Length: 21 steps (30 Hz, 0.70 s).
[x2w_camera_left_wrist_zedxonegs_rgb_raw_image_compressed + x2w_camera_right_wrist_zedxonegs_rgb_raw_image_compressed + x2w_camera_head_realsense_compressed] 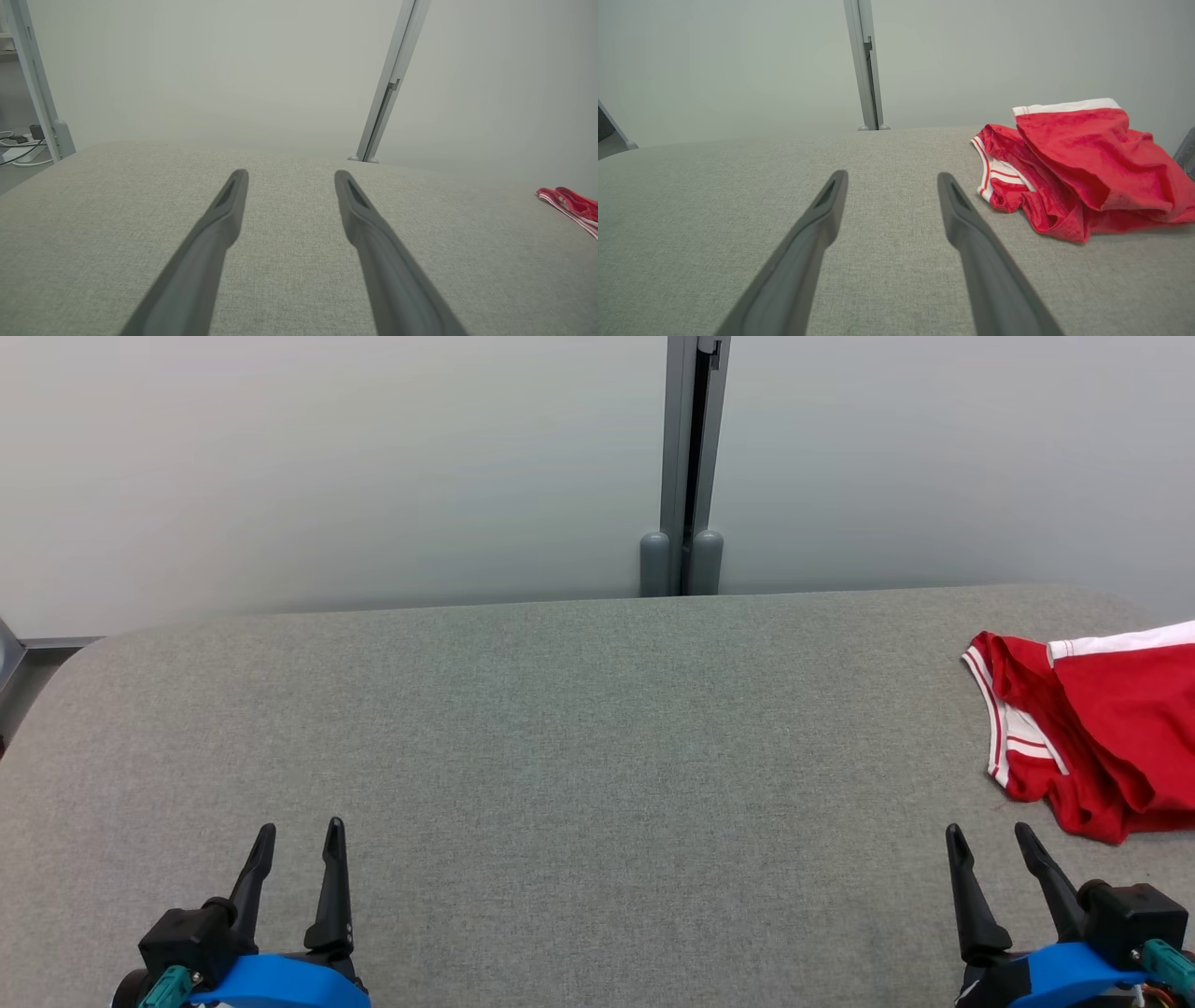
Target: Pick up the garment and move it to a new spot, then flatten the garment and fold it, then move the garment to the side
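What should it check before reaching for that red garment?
1. Right gripper open, holding nothing: ok.
2. Left gripper open, holding nothing: ok.
3. Garment lies free on the table, nothing on it: ok.
4. Whole garment in head view: not ok, it runs off the right edge.
5. Flat room on the table to its left: ok.

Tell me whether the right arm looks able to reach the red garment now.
Probably yes: the garment lies just ahead and right of the open right gripper, with only bare grey surface between them.
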### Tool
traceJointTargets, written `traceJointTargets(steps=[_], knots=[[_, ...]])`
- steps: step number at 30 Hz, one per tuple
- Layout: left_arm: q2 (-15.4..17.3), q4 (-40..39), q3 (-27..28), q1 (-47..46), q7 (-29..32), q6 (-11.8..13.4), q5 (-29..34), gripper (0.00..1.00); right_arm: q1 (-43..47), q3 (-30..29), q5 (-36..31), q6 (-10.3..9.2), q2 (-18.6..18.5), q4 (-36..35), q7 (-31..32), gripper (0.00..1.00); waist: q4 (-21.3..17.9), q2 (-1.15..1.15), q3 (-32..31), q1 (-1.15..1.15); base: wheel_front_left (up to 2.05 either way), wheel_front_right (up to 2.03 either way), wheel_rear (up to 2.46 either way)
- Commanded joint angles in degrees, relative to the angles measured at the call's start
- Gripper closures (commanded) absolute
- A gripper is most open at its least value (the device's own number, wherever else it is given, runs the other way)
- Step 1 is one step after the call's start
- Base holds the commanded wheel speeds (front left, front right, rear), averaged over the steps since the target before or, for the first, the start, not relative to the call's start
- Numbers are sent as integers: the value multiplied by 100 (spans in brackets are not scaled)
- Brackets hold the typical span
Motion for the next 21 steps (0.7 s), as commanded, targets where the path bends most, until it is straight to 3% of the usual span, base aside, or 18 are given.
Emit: traceJointTargets(steps=[1, 19, 20, 21], knots=[[43, 4, -9, -13, -25, -43, -37, 0, -81, 16, 0, 0, 14, 24, -28, 0, 1, 0, -2, 0, 0, 0, 0], [117, 12, -181, -3, -25, -28, -162, 0, -117, 105, 136, 0, -81, 142, -130, 0, 13, 0, 30, 0, 0, 0, 0], [123, 11, -189, -11, -25, -28, -178, 100, -115, 107, 162, 0, -77, 170, -106, 100, 13, 0, 33, 0, 0, 0, 0], [99, 19, -168, 22, 4, -20, -157, 100, -23, 108, 122, 0, -36, 174, -98, 100, 13, 0, 32, 1, 0, 0, 0]])
